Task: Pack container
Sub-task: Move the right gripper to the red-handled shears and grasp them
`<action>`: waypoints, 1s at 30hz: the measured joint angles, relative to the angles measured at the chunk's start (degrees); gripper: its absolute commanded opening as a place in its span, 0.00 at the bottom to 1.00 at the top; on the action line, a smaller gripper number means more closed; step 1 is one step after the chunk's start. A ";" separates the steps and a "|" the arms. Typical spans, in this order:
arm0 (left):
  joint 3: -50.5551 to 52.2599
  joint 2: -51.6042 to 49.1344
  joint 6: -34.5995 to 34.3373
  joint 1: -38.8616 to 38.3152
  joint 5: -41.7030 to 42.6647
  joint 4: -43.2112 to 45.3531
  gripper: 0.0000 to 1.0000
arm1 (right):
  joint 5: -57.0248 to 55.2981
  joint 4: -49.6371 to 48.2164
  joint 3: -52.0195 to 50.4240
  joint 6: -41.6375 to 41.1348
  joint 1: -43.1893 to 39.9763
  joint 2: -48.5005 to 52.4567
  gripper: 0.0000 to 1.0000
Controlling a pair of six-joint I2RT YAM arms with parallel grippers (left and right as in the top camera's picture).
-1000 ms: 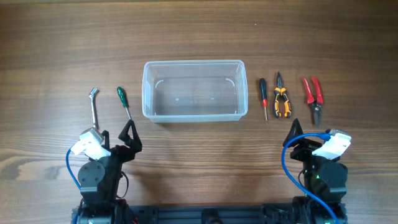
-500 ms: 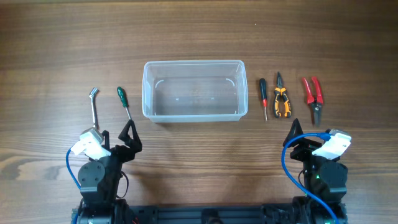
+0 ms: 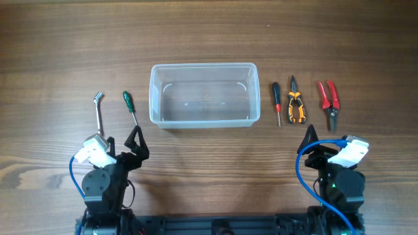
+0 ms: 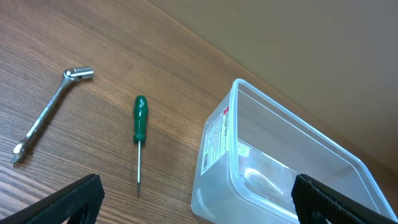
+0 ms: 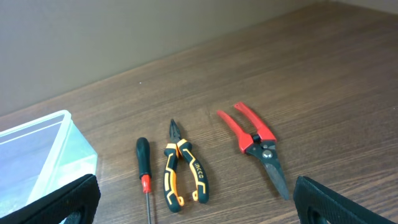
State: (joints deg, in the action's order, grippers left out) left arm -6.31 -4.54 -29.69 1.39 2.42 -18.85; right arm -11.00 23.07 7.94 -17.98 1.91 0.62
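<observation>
Both arms sit folded at the near edge of the wooden surface (image 3: 209, 32), wrists aimed away. Left gripper (image 4: 199, 190): jaws spread wide. Its wrist view frames an angled wrench (image 4: 48, 112), a green screwdriver (image 4: 140, 134) and a label (image 4: 214, 140) on the container's end wall, which is unseen overhead. Right gripper (image 5: 196, 193): jaws likewise wide, with a red-black screwdriver (image 5: 143, 171), orange pliers (image 5: 180, 168) and red cutters (image 5: 255, 146) beyond. Only overhead shows the whole lidless container (image 3: 202, 123), mid-surface between both tool groups, touching neither.
</observation>
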 measured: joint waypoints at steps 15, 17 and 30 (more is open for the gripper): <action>-0.02 -0.85 -1.31 0.00 9.53 0.00 0.99 | 5.40 -2.01 0.02 -16.52 -0.11 0.00 1.00; -1.29 -3.23 -1.97 0.00 9.46 -0.52 0.99 | 8.07 0.83 1.27 -16.72 -0.09 0.68 1.00; -53.53 -58.58 14.01 3.98 -10.80 -13.46 1.00 | 6.78 16.24 61.44 11.43 -7.76 76.54 1.00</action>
State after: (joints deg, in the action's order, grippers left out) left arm -59.83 -63.11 -15.68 5.37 -8.38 -32.32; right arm -4.23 39.31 69.38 -6.55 -5.85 77.17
